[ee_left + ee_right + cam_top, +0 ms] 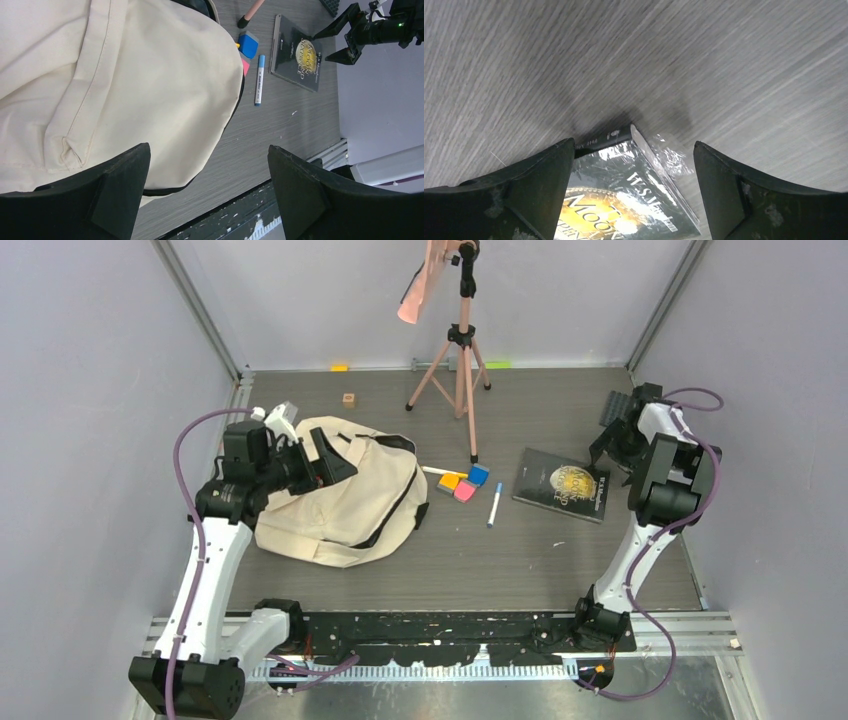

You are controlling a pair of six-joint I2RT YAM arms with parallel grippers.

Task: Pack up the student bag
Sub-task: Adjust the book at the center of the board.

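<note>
Lying slumped on the left of the table (pixel 520 560): student bag (pixel 340 505), its beige canvas directly beneath left gripper (pixel 322 462), spread wide and empty over the bag's middle part. Well apart to the right: right gripper (pixel 610 445), likewise spread wide, empty, poised over the corner of a dark book (pixel 562 484).
</note>
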